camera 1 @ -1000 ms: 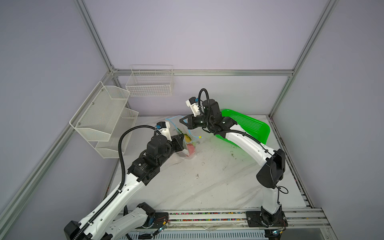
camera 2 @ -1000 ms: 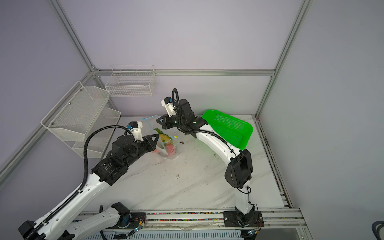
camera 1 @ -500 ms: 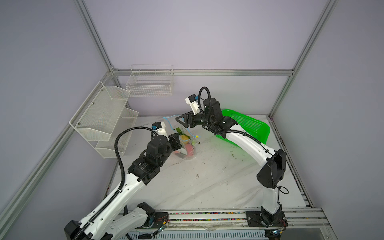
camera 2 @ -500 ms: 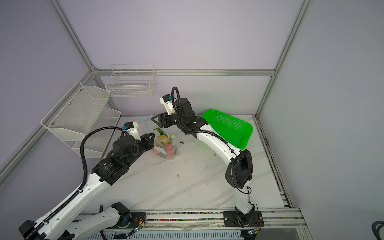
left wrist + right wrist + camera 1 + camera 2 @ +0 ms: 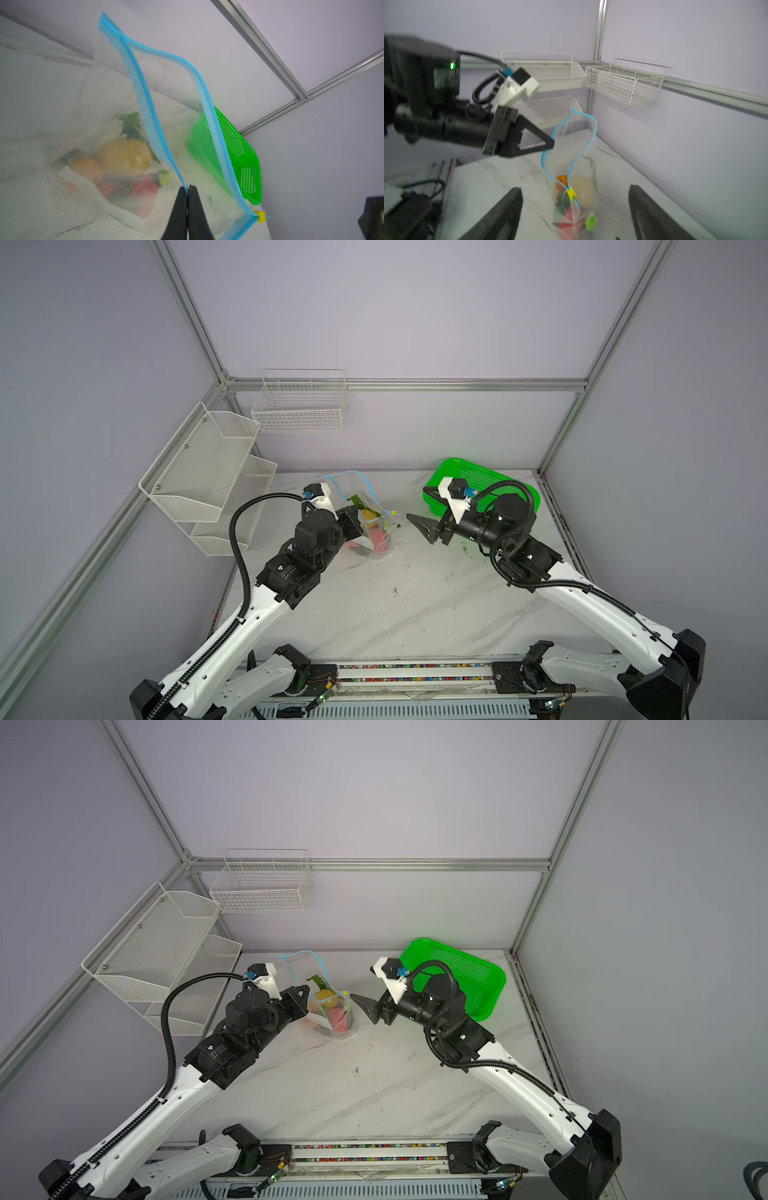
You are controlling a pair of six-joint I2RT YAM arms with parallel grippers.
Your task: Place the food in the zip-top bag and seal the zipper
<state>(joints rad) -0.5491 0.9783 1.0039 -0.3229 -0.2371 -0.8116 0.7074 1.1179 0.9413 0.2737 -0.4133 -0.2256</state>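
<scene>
The clear zip-top bag (image 5: 376,545) stands on the table with the food (image 5: 124,155) inside: yellow, orange, red and green pieces. Its blue zipper (image 5: 145,104) gapes open in a loop, with the yellow slider (image 5: 571,193) at the end facing my right gripper. My left gripper (image 5: 188,188) is shut on the near zipper strip and holds the bag up, as both top views show (image 5: 353,514) (image 5: 305,992). My right gripper (image 5: 575,188) stands open just right of the bag (image 5: 332,1019), with the slider ahead between its fingers, untouched (image 5: 417,526).
A green perforated basket (image 5: 490,485) sits behind my right wrist at the back right. A white mesh shelf (image 5: 208,472) and a wire basket (image 5: 299,406) hang on the left and back walls. The marble table (image 5: 415,605) reaches forward to the rail.
My right gripper was shut above the bag's mouth; it has opened and drawn back right and a little up, facing the slider. The left gripper keeps its hold on the bag.
</scene>
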